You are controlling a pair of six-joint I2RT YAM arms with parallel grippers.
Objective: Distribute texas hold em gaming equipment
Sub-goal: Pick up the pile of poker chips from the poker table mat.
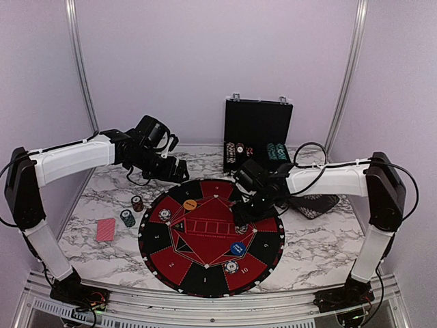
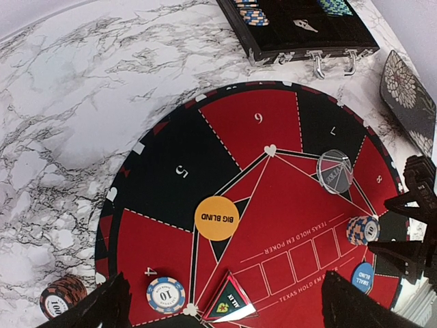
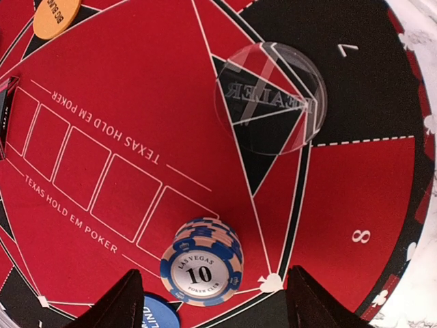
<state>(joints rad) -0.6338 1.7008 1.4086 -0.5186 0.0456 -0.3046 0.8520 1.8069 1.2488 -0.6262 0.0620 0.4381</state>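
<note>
A stack of blue-and-white "10" chips stands on the round mat, just ahead of my right gripper. That gripper is open and its fingers do not touch the stack. A clear dealer disc lies further on, a blue button disc by the left finger. My left gripper hangs open and empty above the mat's far left edge. Below it lie an orange big blind disc, a single "10" chip and a triangular marker. A red-backed card lies left of the mat.
An open black chip case stands behind the mat with chips in it. A black patterned dish lies under the right arm. A dark red chip stack and a teal one stand on the marble left of the mat.
</note>
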